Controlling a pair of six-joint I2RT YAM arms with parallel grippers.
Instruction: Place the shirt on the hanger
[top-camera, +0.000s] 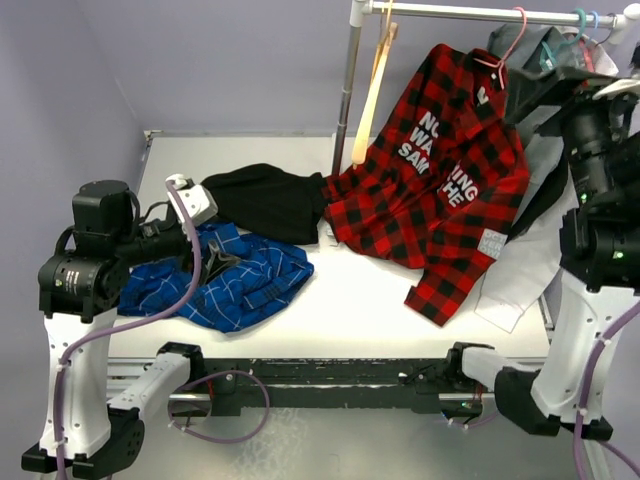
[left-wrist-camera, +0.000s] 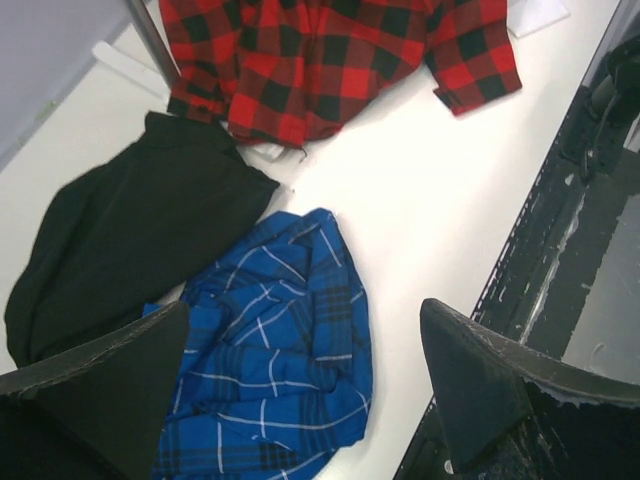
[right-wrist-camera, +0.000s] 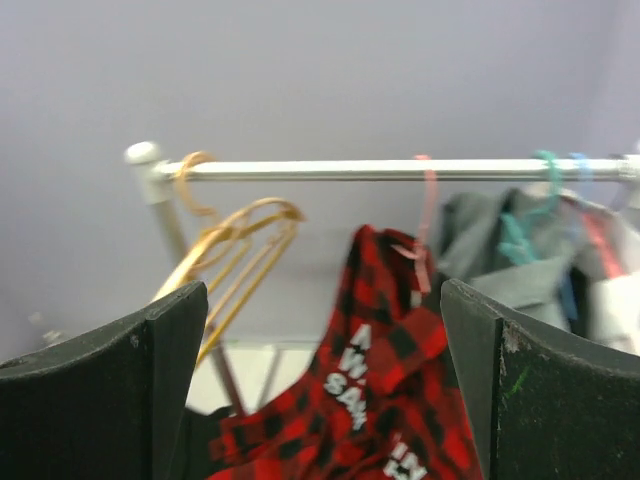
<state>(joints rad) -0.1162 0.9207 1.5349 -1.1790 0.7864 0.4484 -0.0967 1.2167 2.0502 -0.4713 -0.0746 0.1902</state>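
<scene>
The red-and-black checked shirt (top-camera: 440, 180) with white lettering hangs by its collar from the pale pink hanger (top-camera: 512, 38) on the rail, and its lower part drapes onto the table. It also shows in the right wrist view (right-wrist-camera: 390, 400) below the pink hook (right-wrist-camera: 428, 205), and in the left wrist view (left-wrist-camera: 330, 60). My right gripper (right-wrist-camera: 320, 390) is open and empty, raised a little short of the shirt and facing the rail. My left gripper (left-wrist-camera: 300, 400) is open and empty above the blue checked shirt (left-wrist-camera: 280, 360).
A plain black garment (top-camera: 265, 200) lies between the blue shirt (top-camera: 225, 275) and the red one. Tan wooden hangers (top-camera: 375, 90) hang at the rail's left end by the upright pole (top-camera: 348, 85). A teal hanger (right-wrist-camera: 530, 210) and grey clothes (top-camera: 540, 60) hang at the right.
</scene>
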